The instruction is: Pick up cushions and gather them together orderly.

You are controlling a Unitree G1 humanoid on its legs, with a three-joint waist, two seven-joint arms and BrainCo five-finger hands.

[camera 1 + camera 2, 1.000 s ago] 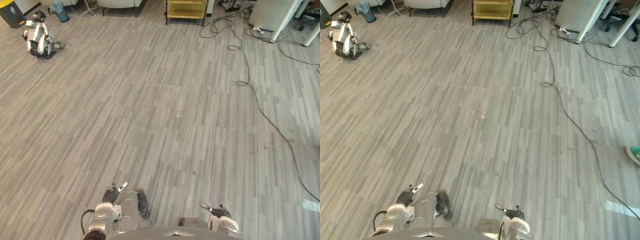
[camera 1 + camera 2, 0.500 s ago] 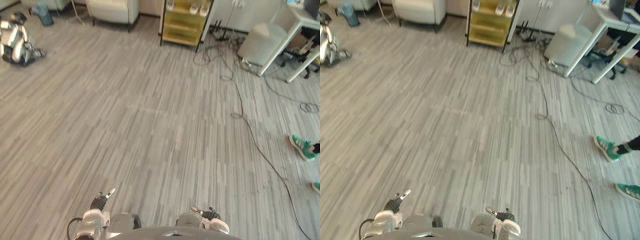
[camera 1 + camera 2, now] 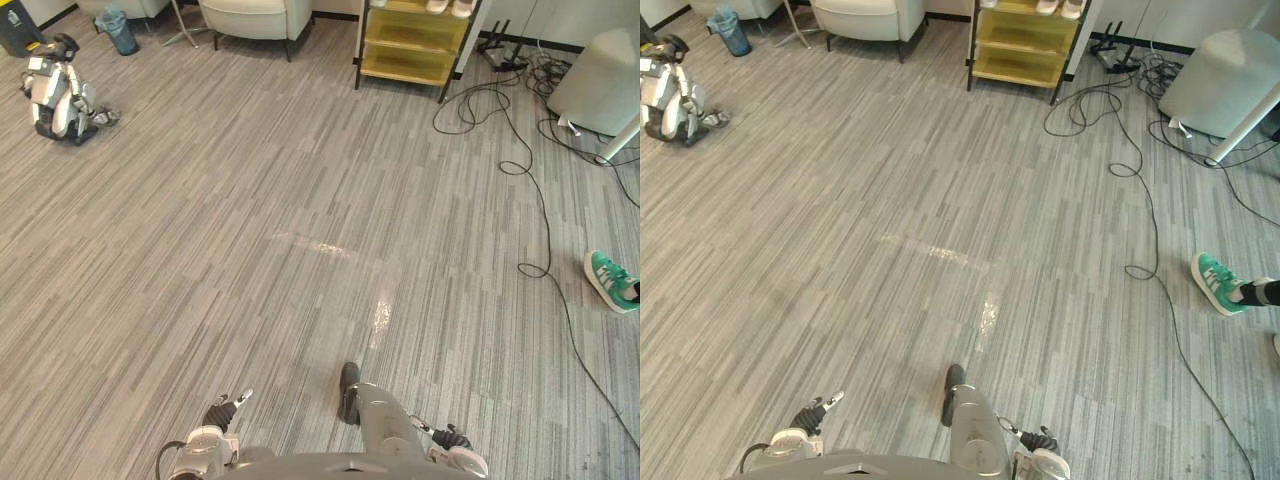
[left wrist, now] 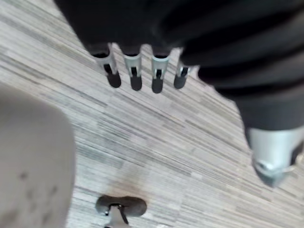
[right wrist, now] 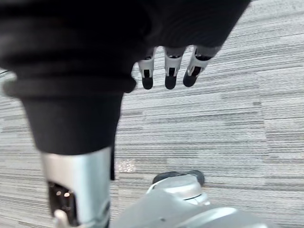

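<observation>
Your left hand (image 3: 224, 411) and right hand (image 3: 450, 438) hang low over the grey floor (image 3: 250, 230), fingers straight and holding nothing. Far ahead stands a cream armchair (image 3: 255, 15) near a yellow shelf (image 3: 412, 45). A person's green shoe (image 3: 610, 280) is at your right.

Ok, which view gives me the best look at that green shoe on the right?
The right eye view: the green shoe sits whole, with the person's ankle behind it. The left eye view has it at the right edge, partly cut off. Both wrist views face the floor instead.
</observation>
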